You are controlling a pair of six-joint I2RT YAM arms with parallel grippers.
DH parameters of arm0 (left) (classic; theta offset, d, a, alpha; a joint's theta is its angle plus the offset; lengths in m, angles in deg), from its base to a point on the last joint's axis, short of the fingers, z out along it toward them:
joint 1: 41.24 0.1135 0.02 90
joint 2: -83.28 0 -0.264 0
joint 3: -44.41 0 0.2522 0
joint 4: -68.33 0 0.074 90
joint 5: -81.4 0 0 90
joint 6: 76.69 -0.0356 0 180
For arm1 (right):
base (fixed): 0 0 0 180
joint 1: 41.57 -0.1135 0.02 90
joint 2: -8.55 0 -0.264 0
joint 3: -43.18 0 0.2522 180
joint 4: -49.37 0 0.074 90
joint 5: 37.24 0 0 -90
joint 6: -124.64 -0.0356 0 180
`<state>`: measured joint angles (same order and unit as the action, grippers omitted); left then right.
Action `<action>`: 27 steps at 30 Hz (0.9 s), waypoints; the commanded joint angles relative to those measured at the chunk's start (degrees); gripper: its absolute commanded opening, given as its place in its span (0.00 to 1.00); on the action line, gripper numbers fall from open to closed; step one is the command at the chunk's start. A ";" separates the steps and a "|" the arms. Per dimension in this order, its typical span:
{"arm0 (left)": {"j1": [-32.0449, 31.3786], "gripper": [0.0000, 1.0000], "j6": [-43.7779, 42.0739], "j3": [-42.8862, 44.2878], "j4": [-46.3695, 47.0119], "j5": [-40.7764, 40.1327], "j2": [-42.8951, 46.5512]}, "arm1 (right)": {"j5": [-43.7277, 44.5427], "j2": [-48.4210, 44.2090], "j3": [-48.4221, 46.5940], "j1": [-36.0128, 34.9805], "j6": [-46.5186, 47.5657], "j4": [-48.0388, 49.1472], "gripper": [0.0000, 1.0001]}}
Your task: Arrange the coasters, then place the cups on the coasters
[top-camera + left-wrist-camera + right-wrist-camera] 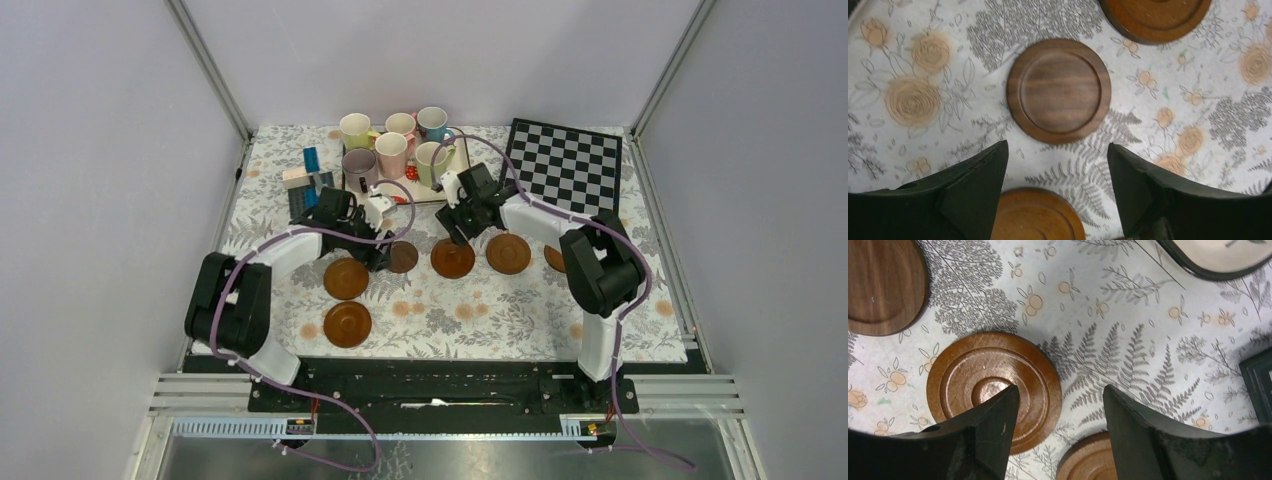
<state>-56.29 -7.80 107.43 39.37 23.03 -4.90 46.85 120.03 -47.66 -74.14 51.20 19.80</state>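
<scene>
Six brown coasters lie on the floral cloth: two at the left (pixel 346 279) (pixel 347 324), a smaller dark one (pixel 403 257), and three in a row to the right (pixel 452 259) (pixel 508 253) (pixel 555 258), the last partly behind the right arm. The cups (pixel 391 153) stand bunched on the tray at the back. My left gripper (pixel 383 252) (pixel 1057 146) is open and empty, just short of the dark coaster (pixel 1058 91). My right gripper (pixel 458 232) (pixel 1060 387) is open and empty, one finger over a glossy coaster (pixel 994 387).
A white tray (pixel 452 190) holds the cups at the back centre. A black-and-white chessboard (pixel 566 165) lies at the back right. Small blue and white blocks (pixel 305 178) sit left of the tray. Frame posts and grey walls close in the table.
</scene>
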 commanded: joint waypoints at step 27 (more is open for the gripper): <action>-7.65 0.56 -5.58 10.94 -1.86 -4.59 -13.48 | -9.14 -17.85 5.32 12.26 -4.21 -4.05 0.71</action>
<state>-62.30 -9.85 120.39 39.87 18.38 -21.88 38.81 105.74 -42.72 -62.25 46.94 15.95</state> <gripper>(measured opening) 0.577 0.703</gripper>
